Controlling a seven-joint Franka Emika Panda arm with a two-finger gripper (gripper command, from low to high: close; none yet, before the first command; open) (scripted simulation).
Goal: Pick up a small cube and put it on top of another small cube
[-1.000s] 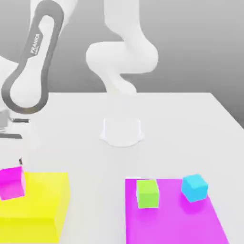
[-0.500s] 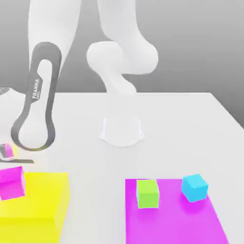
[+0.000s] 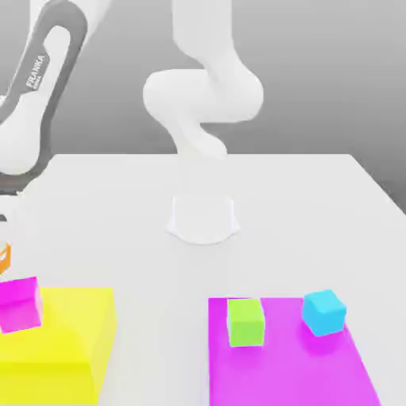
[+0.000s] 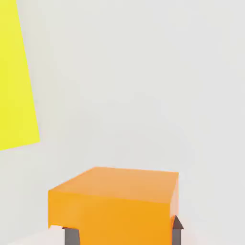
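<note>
At nine o'clock in the exterior view, the gripper (image 4: 125, 235) was pinching the smooth orange cube (image 4: 115, 203); flat-faced green (image 3: 246, 323) sat around five!

Orange cube (image 4: 115, 191): I see its lower part cut off by the frame.
Yellow block (image 3: 67, 325): left end outside my exterior view.

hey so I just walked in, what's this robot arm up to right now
The arm's gripper is closed on an orange cube, held above the table. Nearby, a magenta cube sits on a yellow block. A green cube and a blue cube rest on a magenta panel. The orange cube isn't stacked yet.
</note>
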